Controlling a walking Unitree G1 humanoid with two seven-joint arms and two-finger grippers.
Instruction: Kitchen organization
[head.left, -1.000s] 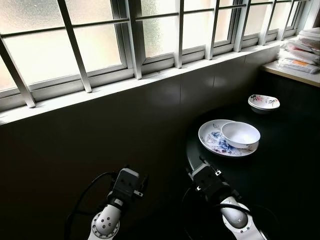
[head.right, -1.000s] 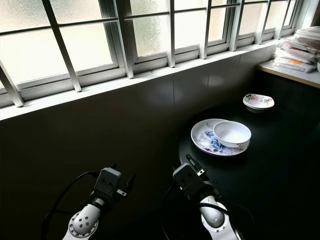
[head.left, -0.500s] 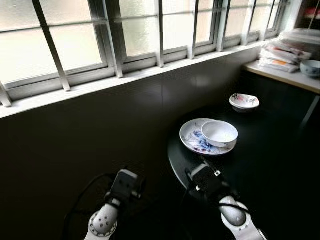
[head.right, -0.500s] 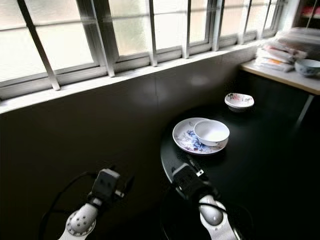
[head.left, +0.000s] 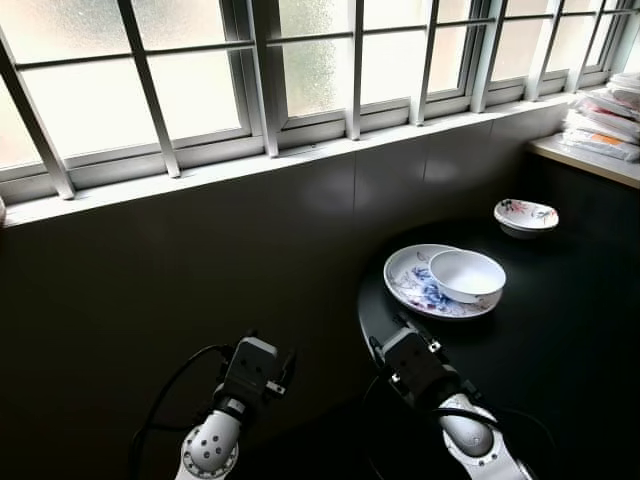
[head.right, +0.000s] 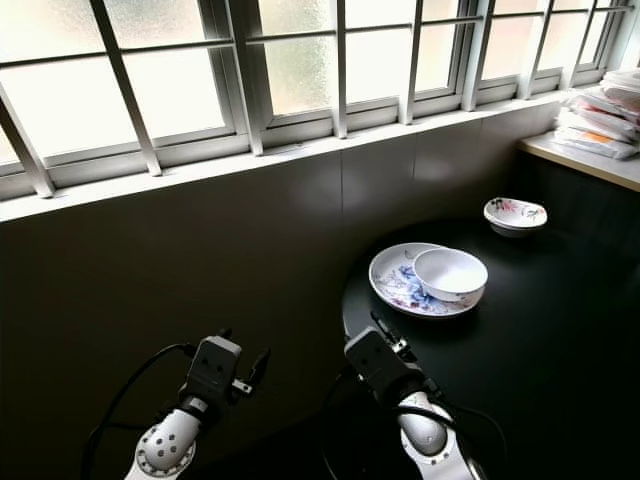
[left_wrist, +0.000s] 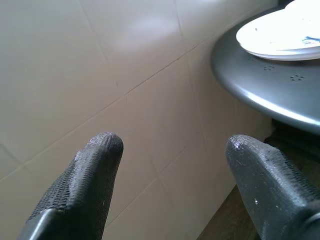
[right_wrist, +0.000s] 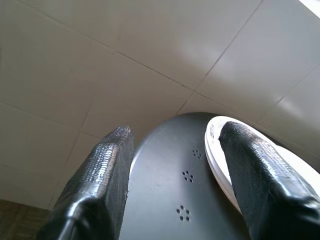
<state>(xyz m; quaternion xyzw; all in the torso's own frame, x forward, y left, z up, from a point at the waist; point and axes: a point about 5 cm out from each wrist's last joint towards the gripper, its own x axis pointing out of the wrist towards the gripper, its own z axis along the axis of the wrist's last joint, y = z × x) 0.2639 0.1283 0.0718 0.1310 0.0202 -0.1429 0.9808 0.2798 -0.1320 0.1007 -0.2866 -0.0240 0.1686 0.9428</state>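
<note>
Approach step, by my judgement: both arms are raised, nothing grasped. The right end effector (right_wrist: 172, 170), fingers spread wide, hangs over the near edge of the round worktop (head.left: 540, 350); the floral plate (head.left: 420, 285) carrying a white bowl (head.left: 466, 274) lies just ahead of it. The left end effector (left_wrist: 170, 160), likewise wide and empty, faces the tiled wall (left_wrist: 100, 75), the plate off to its side. Next calls for reaching forward to the bowl

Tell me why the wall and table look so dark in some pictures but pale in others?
In both eye views the bright window behind makes the wall and round table look nearly black; the plate and white bowl stay clear. In the left wrist view the same wall looks pale and the plate glares white. In the right wrist view the close fingers look a bit soft.
</note>
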